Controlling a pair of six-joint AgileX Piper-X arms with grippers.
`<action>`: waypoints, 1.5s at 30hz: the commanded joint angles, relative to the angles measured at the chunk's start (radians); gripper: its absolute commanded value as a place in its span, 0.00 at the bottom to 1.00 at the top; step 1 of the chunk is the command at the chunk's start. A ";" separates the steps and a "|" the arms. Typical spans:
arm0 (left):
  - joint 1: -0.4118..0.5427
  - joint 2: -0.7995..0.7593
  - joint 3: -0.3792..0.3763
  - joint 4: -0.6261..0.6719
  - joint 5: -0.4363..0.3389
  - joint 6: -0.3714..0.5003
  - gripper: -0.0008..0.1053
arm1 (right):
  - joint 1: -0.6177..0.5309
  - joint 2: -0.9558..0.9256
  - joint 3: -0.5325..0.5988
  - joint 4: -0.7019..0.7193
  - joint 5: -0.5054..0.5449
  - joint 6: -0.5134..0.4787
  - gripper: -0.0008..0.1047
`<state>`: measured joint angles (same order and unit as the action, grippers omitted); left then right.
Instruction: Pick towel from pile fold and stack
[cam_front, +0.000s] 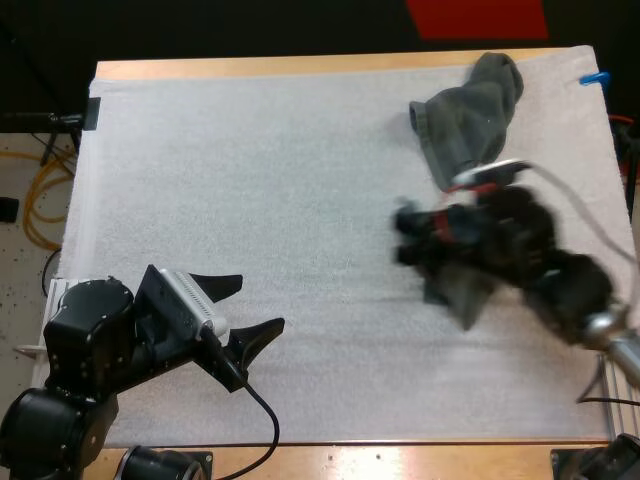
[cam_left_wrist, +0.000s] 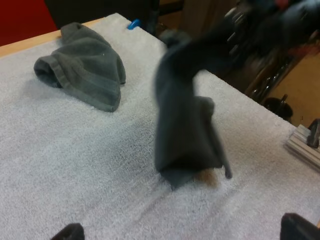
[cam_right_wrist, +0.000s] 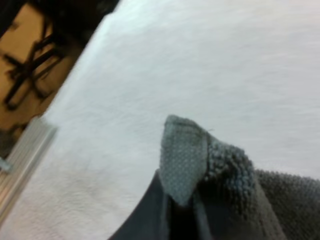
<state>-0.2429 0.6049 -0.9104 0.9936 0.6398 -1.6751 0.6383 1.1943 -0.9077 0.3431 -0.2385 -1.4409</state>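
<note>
High view: the left gripper (cam_front: 262, 301) sits at 7 o'clock over the white mat (cam_front: 250, 180) on the wooden table (cam_front: 300, 68). Its two black fingers are spread apart and hold nothing. The right gripper (cam_front: 408, 238) is at 3 o'clock, blurred, and is clamped on a dark grey-green hanging towel (cam_front: 462, 295) that droops beneath it towards 4 o'clock. A second, crumpled dark grey-green towel (cam_front: 470, 115) lies on the mat at 1 o'clock, just beyond the right arm. Left wrist view: the left gripper's fingers (cam_left_wrist: 67, 232) stand wide apart, clear of any thing. Ahead of them the hanging towel drops from the right gripper in a long vertical fold. Its lowest edge is at the mat; contact cannot be confirmed. The crumpled towel lies flat on the mat further off, well apart from the hanging towel, near the table's far edge. Right wrist view: a hemmed corner of the hanging towel stands up directly at the right gripper, with thicker terry folds beside it and bare mat beyond it.
</note>
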 joint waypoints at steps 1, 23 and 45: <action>-0.004 -0.003 -0.006 -0.002 -0.009 0.001 0.70 | 0.038 0.023 -0.006 -0.057 0.013 0.016 0.01; -0.004 -0.003 -0.006 0.035 -0.043 0.024 0.70 | 0.205 -0.008 -0.048 0.291 0.045 0.001 0.73; -0.004 -0.003 -0.006 0.063 -0.046 0.036 0.70 | 0.203 -0.103 0.007 0.629 0.199 0.009 0.73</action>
<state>-0.2429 0.6049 -0.9104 1.0505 0.6031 -1.6386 0.8413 1.0926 -0.8932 0.9490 -0.0562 -1.4321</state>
